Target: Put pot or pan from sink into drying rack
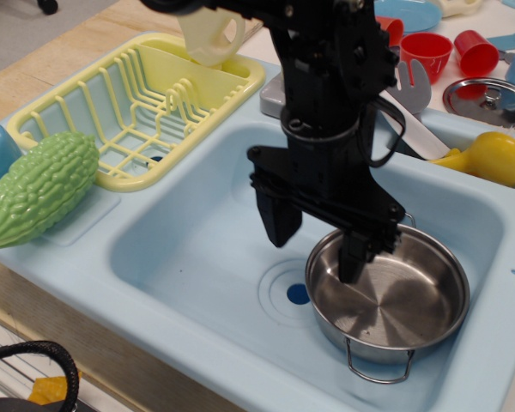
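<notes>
The gripper (316,245) hangs over the sink (197,249), jaws spread wide and holding nothing. One black finger (277,215) sits outside the pot's left rim, above the bare basin floor near the drain hole (298,294). The other finger (354,256) is over the open pot (395,296), close to its near-left wall; whether it touches the steel cannot be told. The pot rim shows in the gap between the two fingers.

The pot rests upright on the sink floor, right of the drain, empty and shiny inside. One wire loop handle (379,371) points toward the camera; the other handle is mostly hidden behind the arm.

The drying rack (137,107) sits on the counter, left of and behind the sink, well apart from the pot. A cream plastic piece (208,30) stands at its far corner.

A green bumpy gourd (36,187) lies on the sink's left ledge, just in front of the rack. A yellow pear-shaped object (491,157) sits in the side basin to the right. A steel lid (489,99) and red cups (451,51) stand farther back.
</notes>
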